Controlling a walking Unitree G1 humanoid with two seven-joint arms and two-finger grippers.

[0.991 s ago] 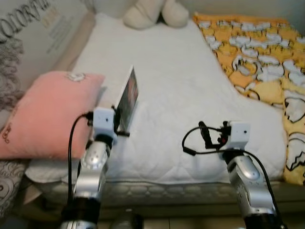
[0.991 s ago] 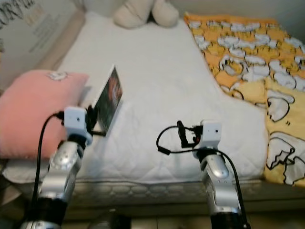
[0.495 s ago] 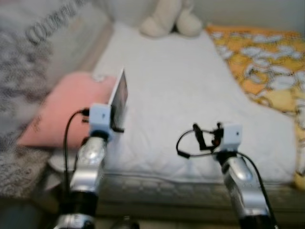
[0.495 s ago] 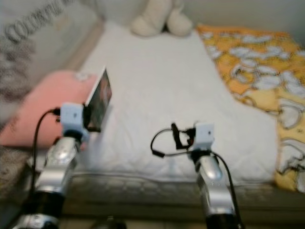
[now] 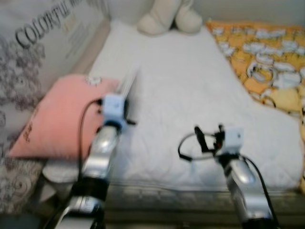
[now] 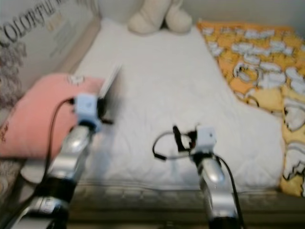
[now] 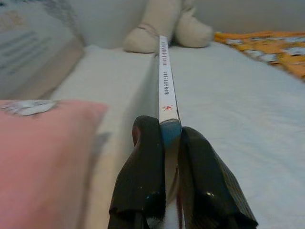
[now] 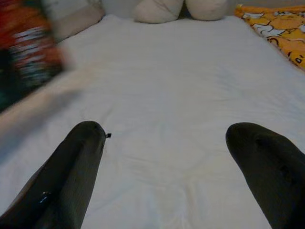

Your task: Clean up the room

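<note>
Carry step of the tidy-up, by my read: left gripper (image 7: 164, 157) is clamped on a thin book (image 7: 164, 81), held edge-up above the white mattress (image 5: 190, 95), just beside the pink pillow (image 5: 62, 114) at about 9 o'clock of the gripper. Right gripper (image 8: 167, 167) hangs over the mattress near its front edge, fingers (image 8: 71, 171) spread wide, nothing between them. Plush toy (image 5: 169, 16) sits at 12 o'clock at the far end of the bed; yellow patterned blanket (image 5: 267, 62) covers the side at 2 to 3 o'clock. Next move probably calls for taking the book off the bed to wherever it belongs; no shelf or desk can be made out, so the robot likely needs to turn first. Head views are blurred and give the layout, with the book reduced to a pale streak (image 5: 127, 83). The left wrist view gives the pinch itself and the printed spine. The right wrist view catches a blurred red-and-dark cover (image 8: 26, 52) at 10 o'clock.
</note>
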